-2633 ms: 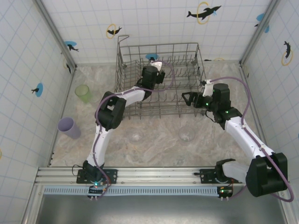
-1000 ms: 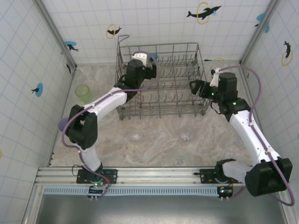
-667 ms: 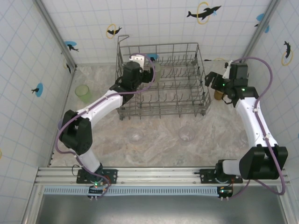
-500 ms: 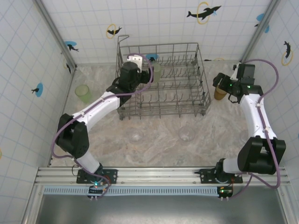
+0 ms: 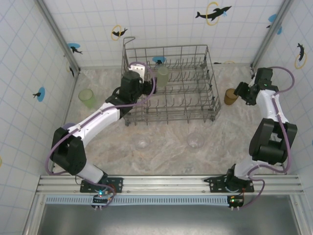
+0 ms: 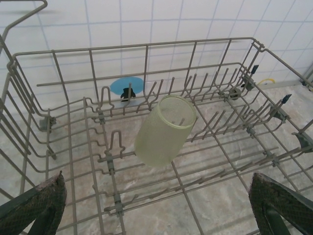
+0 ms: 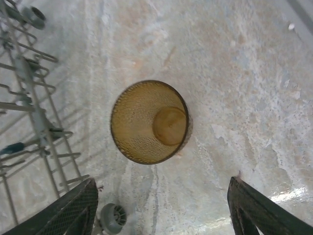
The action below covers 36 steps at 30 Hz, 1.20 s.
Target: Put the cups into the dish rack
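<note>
While 1 pale green cup (image 6: 164,131) leans on tines in the dish rack (image 6: 146,49), left gripper (image 6: 156,196) jaws wide open, right gripper (image 7: 161,188) jaws apart, empty, near 1 amber cup (image 7: 142,122).

Leaving bare table (image 7: 234,73) open around the amber cup (image 7: 149,121); hemming its left side with the dish rack (image 7: 30,93) wall; blocking the rack's middle with tines (image 6: 205,90) and a leaning pale green cup (image 6: 165,129).
</note>
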Each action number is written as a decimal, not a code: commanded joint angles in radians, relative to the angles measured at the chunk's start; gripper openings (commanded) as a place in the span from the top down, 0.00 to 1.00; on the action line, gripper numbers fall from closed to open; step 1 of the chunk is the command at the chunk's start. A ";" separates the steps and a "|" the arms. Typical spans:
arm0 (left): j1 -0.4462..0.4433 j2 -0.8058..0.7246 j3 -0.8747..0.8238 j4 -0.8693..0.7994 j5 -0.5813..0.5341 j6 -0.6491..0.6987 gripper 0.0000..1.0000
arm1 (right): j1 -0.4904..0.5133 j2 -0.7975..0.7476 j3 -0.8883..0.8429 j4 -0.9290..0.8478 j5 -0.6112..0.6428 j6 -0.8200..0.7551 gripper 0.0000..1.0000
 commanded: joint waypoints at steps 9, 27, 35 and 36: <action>-0.003 -0.048 -0.037 -0.028 0.004 0.040 0.02 | -0.021 0.164 0.129 -0.050 -0.007 0.006 0.49; -0.003 -0.034 -0.037 -0.027 0.005 0.019 0.02 | -0.018 0.315 0.247 -0.090 -0.009 0.000 0.91; -0.002 -0.005 -0.008 -0.049 -0.012 0.016 0.02 | -0.018 0.307 0.244 -0.100 -0.026 -0.013 1.00; -0.003 -0.007 -0.009 -0.049 -0.009 0.013 0.03 | -0.018 0.299 0.240 -0.097 -0.025 -0.012 1.00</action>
